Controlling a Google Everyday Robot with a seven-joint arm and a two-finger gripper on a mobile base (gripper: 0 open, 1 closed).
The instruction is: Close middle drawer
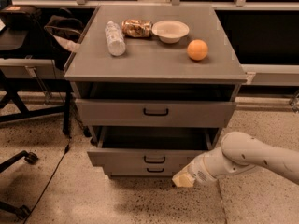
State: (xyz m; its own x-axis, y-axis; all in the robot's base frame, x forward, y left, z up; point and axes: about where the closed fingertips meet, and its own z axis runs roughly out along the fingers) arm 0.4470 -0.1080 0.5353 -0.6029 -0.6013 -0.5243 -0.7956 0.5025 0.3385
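Middle drawer (pixel 122 157) pulled out; gripper (pixel 183 179) low at its front's right end, whether clenched or released cannot tell

My gripper (pixel 183 179) sits at the lower right corner of the middle drawer (pixel 117 158), just short of its jutting front. Bare floor (pixel 117 200) lies open before the cabinet (pixel 154 66); a chair base (pixel 28 158) and cable (pixel 53 175) stand well left.
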